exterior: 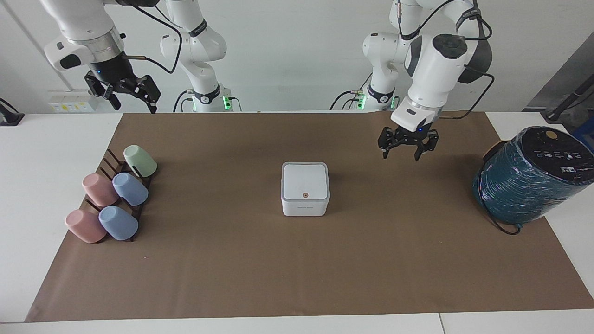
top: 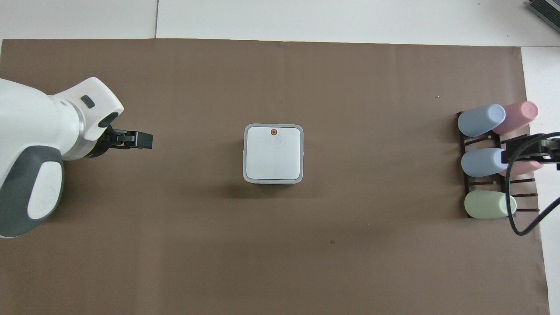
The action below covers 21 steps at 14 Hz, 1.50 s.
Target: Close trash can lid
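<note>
Now the left hand (exterior: 403, 149) hangs in the air with its fingers spread wide and nothing between them, over the bare brown mat (exterior: 260, 260) between the trash can (exterior: 305, 203) and the big teal cylinder (exterior: 526, 178), well apart from both. The trash can, the landmark here, sits on the mat about midway between the two arms' ends of the table (exterior: 28, 195). Its lid (exterior: 305, 181) lies flat and level on the white body, the grey rim seated all the way round in both views, the small orange-brown dot facing up. Judging by that, the closing looks done and nothing obvious is left but for the arm to clear away. With the lid down, whatever the can holds is hidden.

Toward the right arm's end from the trash can, a dark rack (exterior: 118, 178) carries five cups (exterior: 130, 189) lying tilted: two pink, two blue, one pale green; their insides cannot be seen. The right hand (exterior: 124, 90) waits high above that end, fingers open and holding nothing.
</note>
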Each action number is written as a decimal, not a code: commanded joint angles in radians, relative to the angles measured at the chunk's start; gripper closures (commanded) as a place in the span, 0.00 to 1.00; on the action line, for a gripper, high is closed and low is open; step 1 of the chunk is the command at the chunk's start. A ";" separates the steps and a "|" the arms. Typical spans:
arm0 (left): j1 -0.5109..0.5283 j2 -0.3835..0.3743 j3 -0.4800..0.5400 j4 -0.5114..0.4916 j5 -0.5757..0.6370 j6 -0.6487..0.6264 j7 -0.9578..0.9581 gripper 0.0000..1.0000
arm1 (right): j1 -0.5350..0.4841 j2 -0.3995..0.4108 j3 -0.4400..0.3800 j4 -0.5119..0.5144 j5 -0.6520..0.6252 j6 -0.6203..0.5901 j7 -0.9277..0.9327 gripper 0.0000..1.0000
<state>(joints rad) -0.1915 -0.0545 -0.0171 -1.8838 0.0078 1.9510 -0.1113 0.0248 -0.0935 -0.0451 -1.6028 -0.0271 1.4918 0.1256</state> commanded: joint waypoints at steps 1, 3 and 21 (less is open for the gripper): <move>0.049 -0.005 -0.007 0.098 -0.005 -0.111 0.069 0.00 | 0.000 -0.006 -0.001 0.004 0.004 -0.012 -0.012 0.00; 0.081 0.004 -0.007 0.178 -0.020 -0.196 0.120 0.00 | 0.000 -0.006 0.001 0.004 0.003 -0.012 -0.012 0.00; 0.165 -0.007 0.016 0.347 -0.049 -0.523 0.203 0.00 | 0.000 -0.006 -0.001 0.004 0.003 -0.012 -0.012 0.00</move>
<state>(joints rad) -0.0208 -0.0313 -0.0079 -1.5010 -0.0264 1.4322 0.0886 0.0248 -0.0935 -0.0451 -1.6028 -0.0271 1.4918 0.1256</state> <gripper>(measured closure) 0.000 0.000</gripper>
